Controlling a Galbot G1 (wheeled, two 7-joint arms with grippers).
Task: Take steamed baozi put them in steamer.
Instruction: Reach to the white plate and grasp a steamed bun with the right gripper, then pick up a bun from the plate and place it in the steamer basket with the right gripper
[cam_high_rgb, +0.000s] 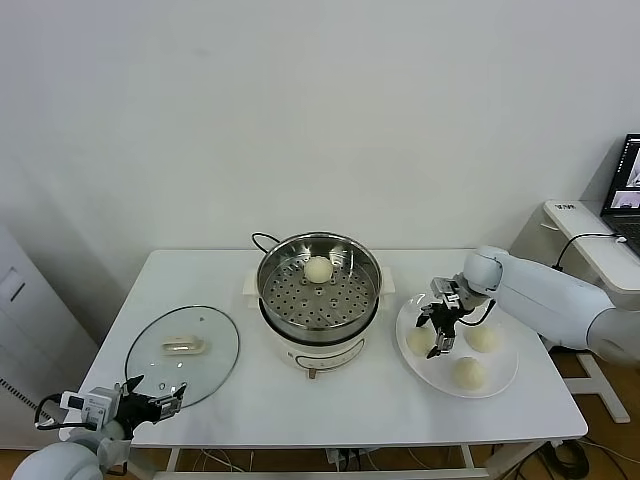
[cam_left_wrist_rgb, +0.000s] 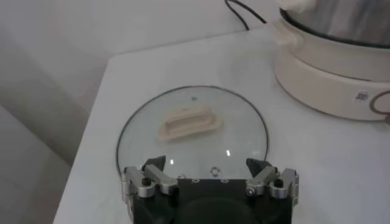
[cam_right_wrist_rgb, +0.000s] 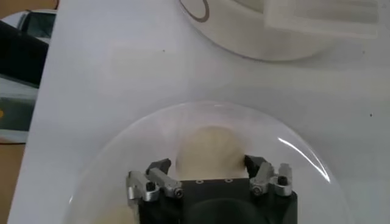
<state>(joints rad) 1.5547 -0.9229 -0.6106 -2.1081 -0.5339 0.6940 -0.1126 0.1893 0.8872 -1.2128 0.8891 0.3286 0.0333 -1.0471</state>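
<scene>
The steamer (cam_high_rgb: 318, 300) is a shiny steel pot with a perforated floor on a white base, mid-table. One cream-white baozi (cam_high_rgb: 318, 268) lies in it at the back. Three more baozi sit on the white plate (cam_high_rgb: 500, 385) to its right: one nearest the steamer (cam_high_rgb: 418, 342), one far right (cam_high_rgb: 483, 338), one at the front (cam_high_rgb: 468, 372). My right gripper (cam_high_rgb: 441, 332) is open and lowered over the one nearest the steamer. In the right wrist view that baozi (cam_right_wrist_rgb: 210, 149) sits between the spread fingers of the right gripper (cam_right_wrist_rgb: 209, 165). My left gripper (cam_high_rgb: 165, 405) is open and empty at the front left.
A round glass lid (cam_high_rgb: 215, 345) with a cream handle (cam_high_rgb: 183, 346) lies flat at the left, just beyond the left gripper (cam_left_wrist_rgb: 205, 164); it also shows in the left wrist view (cam_left_wrist_rgb: 244, 128). A black cord (cam_high_rgb: 262, 240) runs behind the steamer. A side table with a laptop (cam_high_rgb: 625, 190) stands far right.
</scene>
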